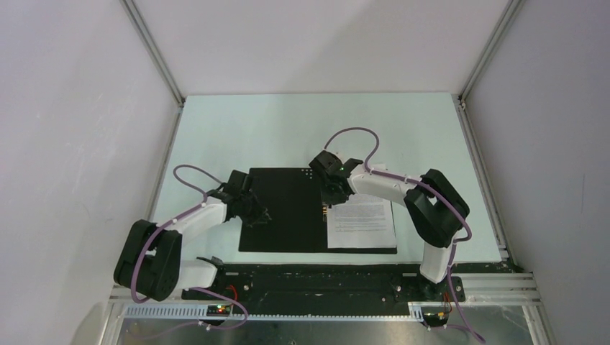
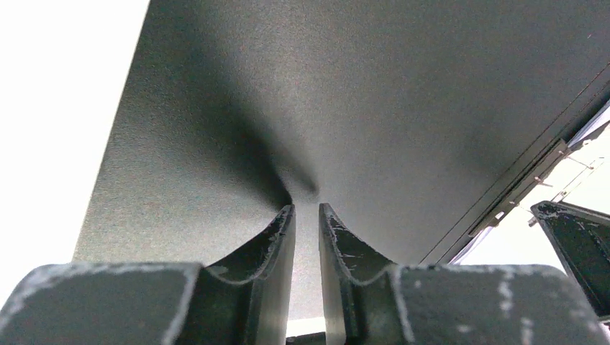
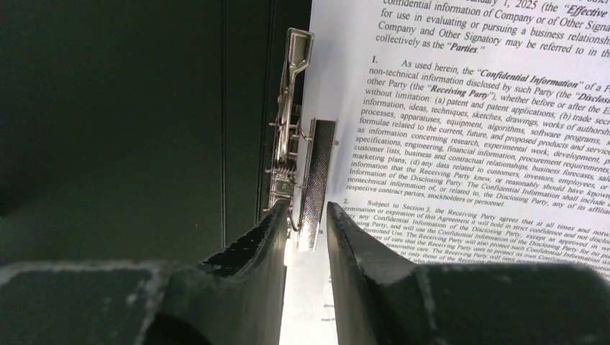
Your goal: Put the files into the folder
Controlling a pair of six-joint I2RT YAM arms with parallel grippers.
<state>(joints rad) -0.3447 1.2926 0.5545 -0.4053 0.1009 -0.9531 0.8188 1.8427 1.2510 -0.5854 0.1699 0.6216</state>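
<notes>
The folder (image 1: pixel 284 215) lies open on the table, black inside up; no red shows. The files (image 1: pixel 361 224), white printed sheets, lie on its right half; I cannot tell how many. My left gripper (image 1: pixel 263 214) rests tip-down on the left cover (image 2: pixel 360 86), jaws almost together with nothing between them (image 2: pixel 306 207). My right gripper (image 1: pixel 329 203) is over the spine beside the metal clip (image 3: pixel 291 108). Its jaws (image 3: pixel 309 205) stand a little apart, with the end of the clip's flat bar (image 3: pixel 316 172) between the tips. The sheet's text (image 3: pixel 467 129) lies just right of the clip.
The folder lies near the table's front edge, just beyond the black base rail (image 1: pixel 324 277). Pale table top (image 1: pixel 288 129) stretches behind it to the white enclosure walls. The other arm's dark finger (image 2: pixel 575 244) shows at the left wrist view's right edge.
</notes>
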